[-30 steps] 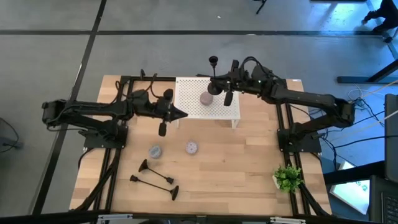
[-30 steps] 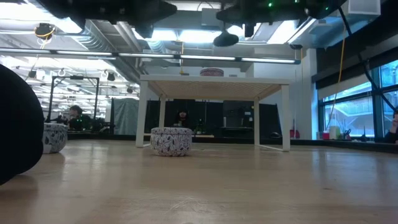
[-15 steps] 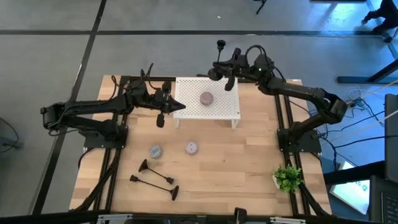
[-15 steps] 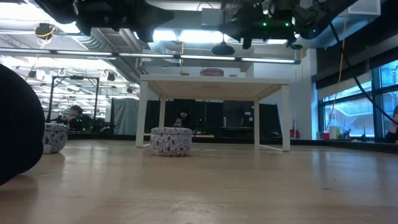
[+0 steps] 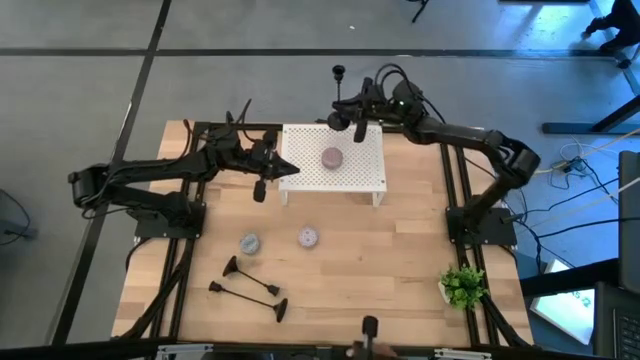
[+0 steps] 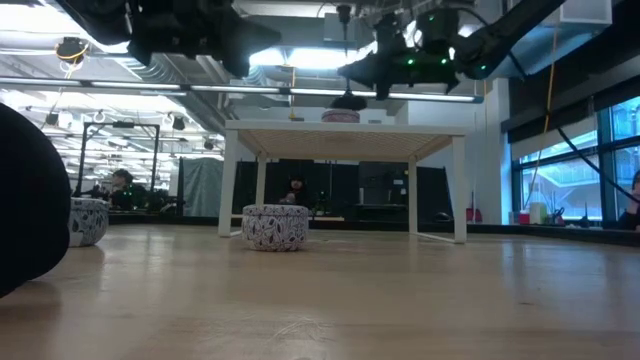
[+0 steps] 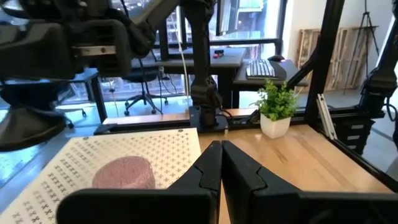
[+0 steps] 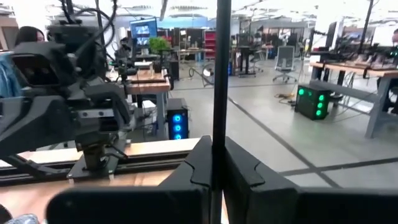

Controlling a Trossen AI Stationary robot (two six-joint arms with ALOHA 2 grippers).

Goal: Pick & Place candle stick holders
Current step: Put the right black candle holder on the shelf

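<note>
The right gripper [image 8: 212, 163] pinches a candle stick holder [image 8: 222, 74] by its thin stem, upright above the white stand [image 5: 340, 172]; light, rigid, slick metal, top-heavy, best gripped mid-stem. The left gripper [image 7: 220, 167] hangs closed and empty beside the stand

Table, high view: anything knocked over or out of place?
Yes. Two holders lie flat on the table's front left instead of standing. A third holder is shut in the right end effector, above the white rack's far edge. The two patterned pots stand upright; no spill shows.
</note>
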